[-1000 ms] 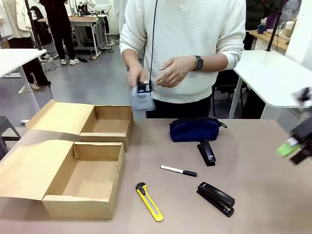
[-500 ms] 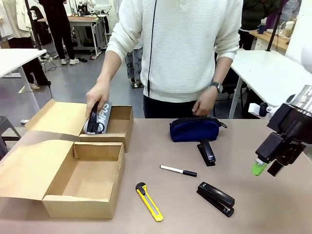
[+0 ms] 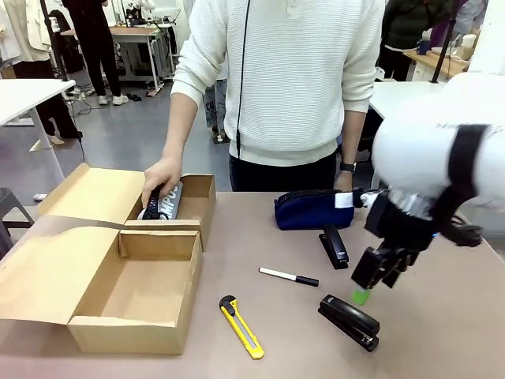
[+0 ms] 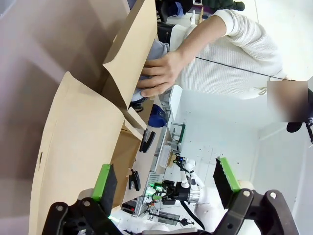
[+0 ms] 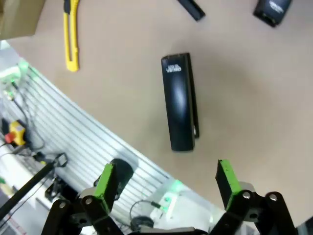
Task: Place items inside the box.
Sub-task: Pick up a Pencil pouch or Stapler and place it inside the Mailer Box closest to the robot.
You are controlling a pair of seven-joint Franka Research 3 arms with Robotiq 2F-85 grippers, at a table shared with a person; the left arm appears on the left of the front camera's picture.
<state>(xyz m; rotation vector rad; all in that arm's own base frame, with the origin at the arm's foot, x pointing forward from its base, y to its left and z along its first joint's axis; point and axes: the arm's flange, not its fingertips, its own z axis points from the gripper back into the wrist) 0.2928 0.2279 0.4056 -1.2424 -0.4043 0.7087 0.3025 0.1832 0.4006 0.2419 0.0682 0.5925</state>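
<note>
At the far side a person's hand (image 3: 162,178) presses a grey pouch with white lettering (image 3: 164,203) into the far cardboard box (image 3: 203,189). On the table lie a navy zip pouch (image 3: 312,211), a black stapler (image 3: 334,246), a white black-capped marker (image 3: 289,276), a yellow utility knife (image 3: 241,327) and a second stapler (image 3: 349,321). My right gripper (image 3: 364,290) hangs open just above that nearer stapler (image 5: 179,100), fingers pointing down, nothing between them (image 5: 165,178). My left gripper (image 4: 164,178) is open beside the near box's flap (image 4: 73,147).
A second open cardboard box (image 3: 130,335) stands at the near left, its lid flap spread to the left. The person stands close against the table's far edge. White tables stand behind at both sides. Bare tabletop lies right of the staplers.
My right arm has swung in from the right edge to above the nearer stapler. The person has brought the grey pouch down from waist height into the far box.
</note>
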